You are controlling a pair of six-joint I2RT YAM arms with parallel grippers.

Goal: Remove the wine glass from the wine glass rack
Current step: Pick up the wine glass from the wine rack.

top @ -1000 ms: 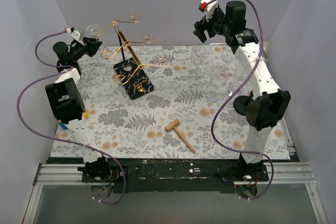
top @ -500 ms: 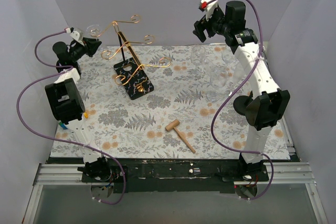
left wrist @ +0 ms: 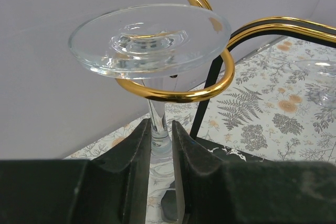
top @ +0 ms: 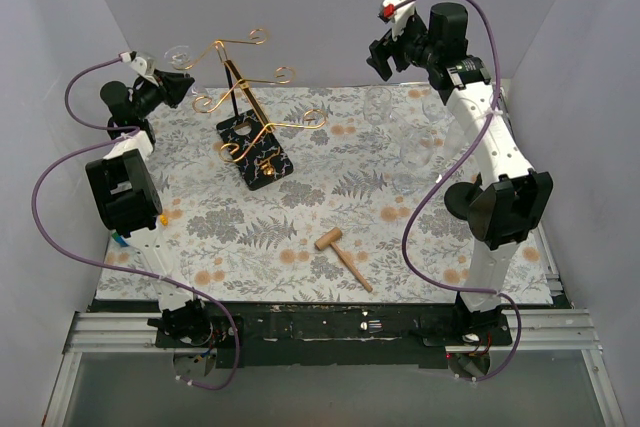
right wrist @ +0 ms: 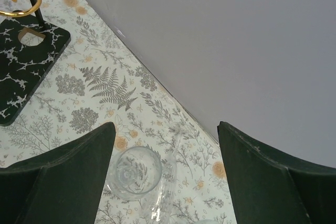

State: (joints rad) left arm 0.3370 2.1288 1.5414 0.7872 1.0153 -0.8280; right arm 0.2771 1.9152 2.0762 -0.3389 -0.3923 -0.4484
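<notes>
The left gripper (left wrist: 159, 136) is clamping its jaws on the stem of the wine glass (left wrist: 149, 38), which is hanging upside down at the far left of the table, its round foot lying over a curled gold arm of the rack (left wrist: 210, 85). The right gripper (right wrist: 165, 129) is hovering with jaws spread wide above another glass (right wrist: 137, 171) on the patterned cloth (right wrist: 105, 93), well apart from the rack
</notes>
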